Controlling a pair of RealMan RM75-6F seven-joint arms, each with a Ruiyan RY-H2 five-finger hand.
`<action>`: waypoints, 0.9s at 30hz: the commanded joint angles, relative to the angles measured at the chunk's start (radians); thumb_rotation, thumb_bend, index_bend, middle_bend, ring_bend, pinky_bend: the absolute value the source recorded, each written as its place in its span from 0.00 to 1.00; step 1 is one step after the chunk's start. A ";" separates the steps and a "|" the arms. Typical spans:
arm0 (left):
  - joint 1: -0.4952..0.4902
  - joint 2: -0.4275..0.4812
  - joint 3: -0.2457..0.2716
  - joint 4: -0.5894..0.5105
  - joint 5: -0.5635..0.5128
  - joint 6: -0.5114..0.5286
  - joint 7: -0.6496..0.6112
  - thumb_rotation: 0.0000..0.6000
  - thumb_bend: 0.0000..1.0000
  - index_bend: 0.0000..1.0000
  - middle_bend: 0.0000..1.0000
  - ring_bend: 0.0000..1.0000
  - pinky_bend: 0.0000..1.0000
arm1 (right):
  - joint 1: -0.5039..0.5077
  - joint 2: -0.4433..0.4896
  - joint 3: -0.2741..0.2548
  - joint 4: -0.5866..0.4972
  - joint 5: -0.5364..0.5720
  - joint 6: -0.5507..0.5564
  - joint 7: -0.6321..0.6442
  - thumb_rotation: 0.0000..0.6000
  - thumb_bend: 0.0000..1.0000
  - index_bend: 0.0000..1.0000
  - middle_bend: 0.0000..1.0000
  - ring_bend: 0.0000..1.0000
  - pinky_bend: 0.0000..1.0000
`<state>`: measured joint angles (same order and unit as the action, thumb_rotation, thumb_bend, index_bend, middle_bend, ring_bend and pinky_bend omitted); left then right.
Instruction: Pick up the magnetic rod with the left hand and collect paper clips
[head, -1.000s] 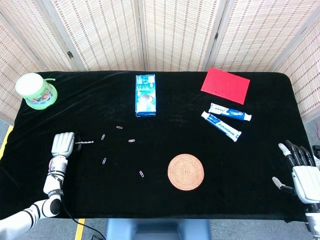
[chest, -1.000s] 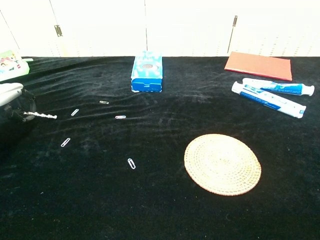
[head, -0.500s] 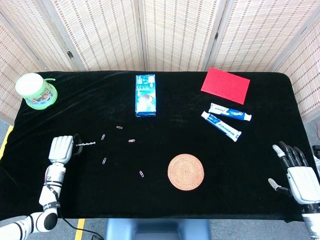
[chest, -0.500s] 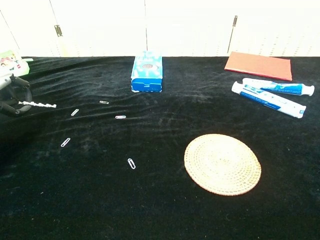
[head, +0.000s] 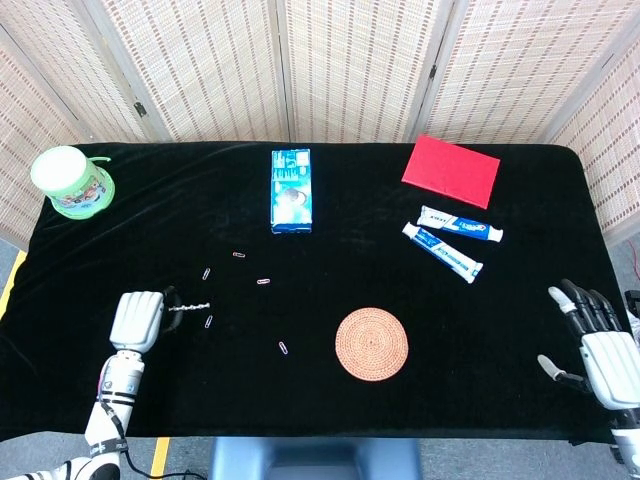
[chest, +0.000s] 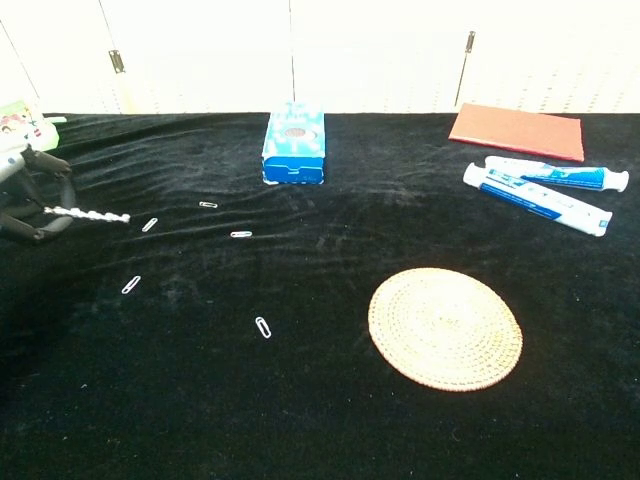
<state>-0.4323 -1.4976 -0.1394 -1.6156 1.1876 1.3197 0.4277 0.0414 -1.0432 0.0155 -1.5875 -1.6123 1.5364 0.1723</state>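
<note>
My left hand (head: 138, 319) (chest: 22, 195) sits at the table's left side and grips the thin silvery magnetic rod (head: 190, 308) (chest: 88, 213), which points right. The rod's tip hangs just above and left of a paper clip (head: 208, 321) (chest: 131, 284). Other paper clips lie nearby: one (head: 206, 273) (chest: 150, 224), one (head: 239, 254) (chest: 208, 204), one (head: 263, 281) (chest: 241, 234) and one (head: 286, 348) (chest: 262, 327). My right hand (head: 598, 340) is open at the table's right edge, holding nothing.
A blue box (head: 290, 190) lies at the back centre and a green tub (head: 71, 180) at the back left. A red book (head: 451, 170), two toothpaste tubes (head: 442, 250) and a round woven coaster (head: 371, 343) occupy the right half.
My left hand has carried the rod toward the front and to the right, closer to the clips. My right hand shifted slightly at the table edge.
</note>
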 joint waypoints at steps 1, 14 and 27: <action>-0.004 -0.004 -0.005 -0.007 -0.019 -0.015 0.009 1.00 0.65 0.83 1.00 1.00 1.00 | -0.009 0.006 -0.005 0.007 -0.006 0.008 0.014 1.00 0.24 0.00 0.00 0.00 0.00; -0.011 -0.084 0.023 0.099 -0.027 -0.065 0.007 1.00 0.65 0.81 1.00 1.00 1.00 | -0.037 0.010 -0.006 0.031 -0.016 0.066 0.057 1.00 0.24 0.00 0.00 0.00 0.00; -0.015 -0.140 0.029 0.205 -0.044 -0.122 -0.019 1.00 0.65 0.80 1.00 1.00 1.00 | -0.041 0.008 -0.003 0.032 -0.018 0.076 0.057 1.00 0.24 0.00 0.00 0.00 0.00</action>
<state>-0.4463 -1.6341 -0.1101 -1.4150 1.1438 1.2010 0.4108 0.0003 -1.0356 0.0122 -1.5550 -1.6301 1.6125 0.2290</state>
